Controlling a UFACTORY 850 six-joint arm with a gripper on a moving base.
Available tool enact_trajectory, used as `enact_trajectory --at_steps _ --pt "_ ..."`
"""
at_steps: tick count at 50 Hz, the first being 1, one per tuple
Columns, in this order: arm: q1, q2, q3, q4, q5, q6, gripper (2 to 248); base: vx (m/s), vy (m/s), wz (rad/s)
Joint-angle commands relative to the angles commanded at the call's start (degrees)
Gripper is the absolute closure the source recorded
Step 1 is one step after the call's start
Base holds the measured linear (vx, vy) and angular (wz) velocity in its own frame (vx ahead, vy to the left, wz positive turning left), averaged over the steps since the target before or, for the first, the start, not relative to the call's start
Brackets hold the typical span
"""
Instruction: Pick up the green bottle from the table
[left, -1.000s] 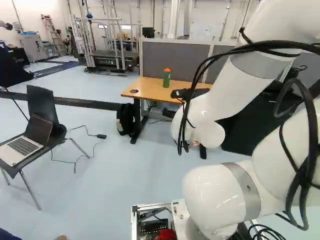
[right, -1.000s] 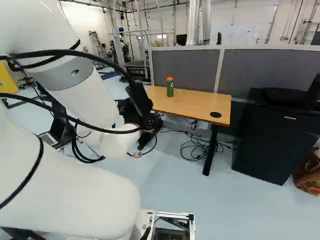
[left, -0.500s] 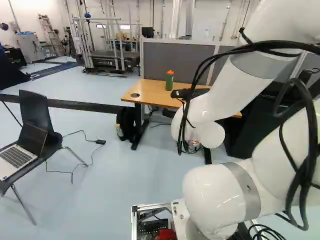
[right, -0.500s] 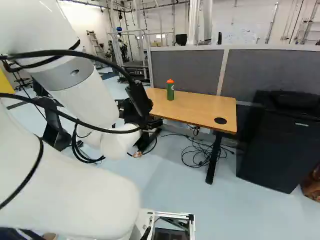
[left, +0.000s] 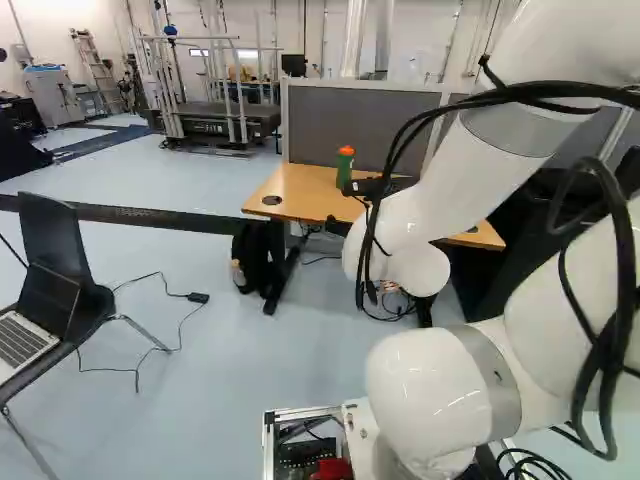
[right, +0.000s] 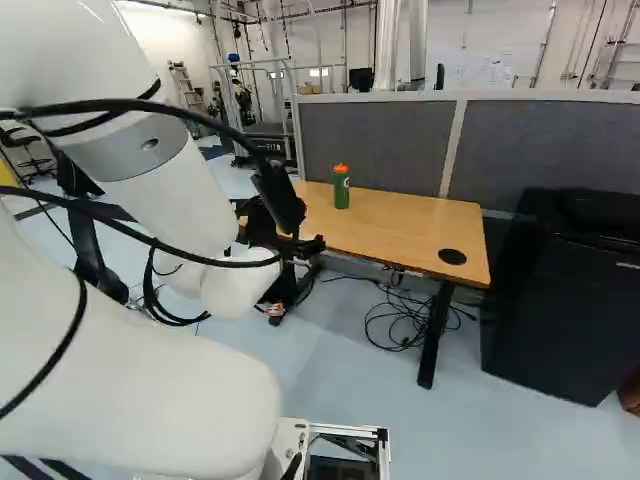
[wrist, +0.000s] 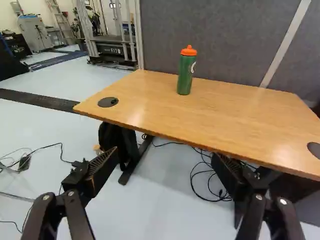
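Holds nothing in the black two-fingered gripper (wrist: 164, 155), spread wide, short of the green cylindrical bottle (wrist: 185, 76) standing upright on the tan rectangular wooden table (wrist: 225, 115). Could clip the table by advancing too low, or topple the bottle by arriving off-centre.

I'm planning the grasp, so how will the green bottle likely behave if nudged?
The green bottle stands tall and narrow, so a high push would probably tip it. Its round body would likely roll once down.
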Motion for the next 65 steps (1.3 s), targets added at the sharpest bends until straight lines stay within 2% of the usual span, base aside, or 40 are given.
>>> enact_trajectory --at_steps 35,65 --pt "0.0 0.0 0.0 0.0 0.0 0.0 3 0.199 0.019 -0.020" --pt "0.0 0.0 0.0 0.0 0.0 0.0 3 0.175 -0.019 -0.108"
